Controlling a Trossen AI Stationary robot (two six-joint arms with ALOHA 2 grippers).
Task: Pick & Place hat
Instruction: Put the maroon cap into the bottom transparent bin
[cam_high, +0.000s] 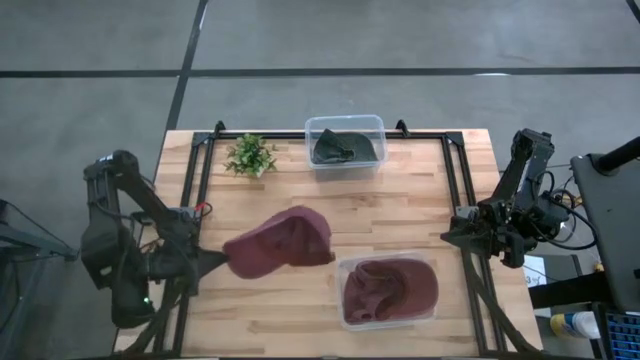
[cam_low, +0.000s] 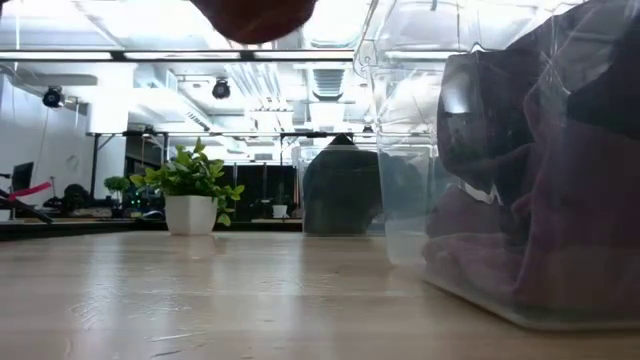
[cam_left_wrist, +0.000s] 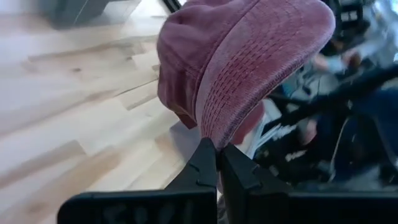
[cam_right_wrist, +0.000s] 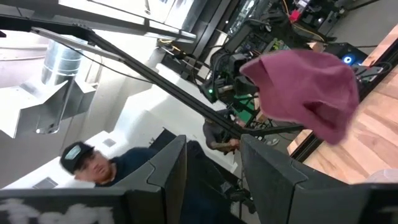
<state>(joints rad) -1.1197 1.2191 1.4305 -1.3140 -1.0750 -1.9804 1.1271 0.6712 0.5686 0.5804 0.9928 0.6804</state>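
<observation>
A maroon hat (cam_high: 280, 245) hangs over the middle of the table. It is off the wood in the low view, where only its underside (cam_low: 255, 15) shows at the top. My left gripper (cam_high: 213, 260) is shut on it from the table's left. My right gripper (cam_high: 447, 237) waits open at the table's right edge, apart from everything. In its wrist view the hat (cam_right_wrist: 305, 87) shows far off beyond the open fingers (cam_right_wrist: 273, 180). My left gripper (cam_left_wrist: 217, 165) pinches the edge of the hat's stitched brim (cam_left_wrist: 214, 134) between its two shut fingers. The fingers come roughly level from the table's left. The hat is lifted clear of the table and its crown (cam_left_wrist: 249, 50) extends beyond the fingertips, toward the table's right.
A clear bin (cam_high: 388, 290) with another maroon hat sits near the table's front right, close in the low view (cam_low: 520, 200). A second clear bin (cam_high: 345, 142) with a dark green hat stands at the far edge, beside a small potted plant (cam_high: 250, 155). A person shows beyond the table (cam_right_wrist: 93, 165).
</observation>
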